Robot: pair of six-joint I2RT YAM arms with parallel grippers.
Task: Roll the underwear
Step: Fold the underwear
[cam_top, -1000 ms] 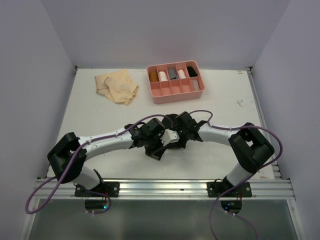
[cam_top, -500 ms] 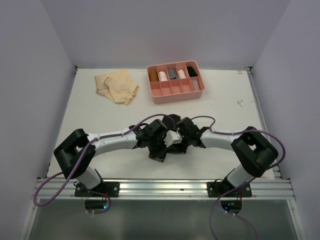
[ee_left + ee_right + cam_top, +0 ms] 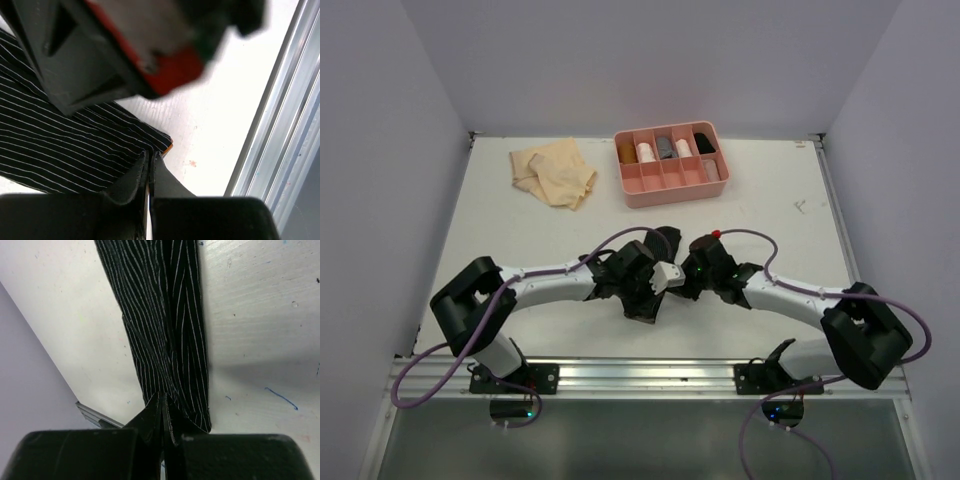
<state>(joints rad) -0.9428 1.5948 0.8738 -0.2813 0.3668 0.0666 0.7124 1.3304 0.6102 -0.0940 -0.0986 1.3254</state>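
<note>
My left claw (image 3: 150,156) and right claw (image 3: 162,399) each pinched tight on the black underwear (image 3: 165,315), low on the table (image 3: 520,230) near its front, starting the roll, I judged, which next needed both ends turned over evenly.

On the desk (image 3: 770,200), the tray (image 3: 670,193) sits at the back, the far garment (image 3: 555,172) left of it; the near garment (image 3: 50,150) lies before them, apparently mid-desk.

A lab test cell: plain pale walls (image 3: 380,150) enclose a white table (image 3: 520,240) with an aluminium rail (image 3: 650,372).
</note>
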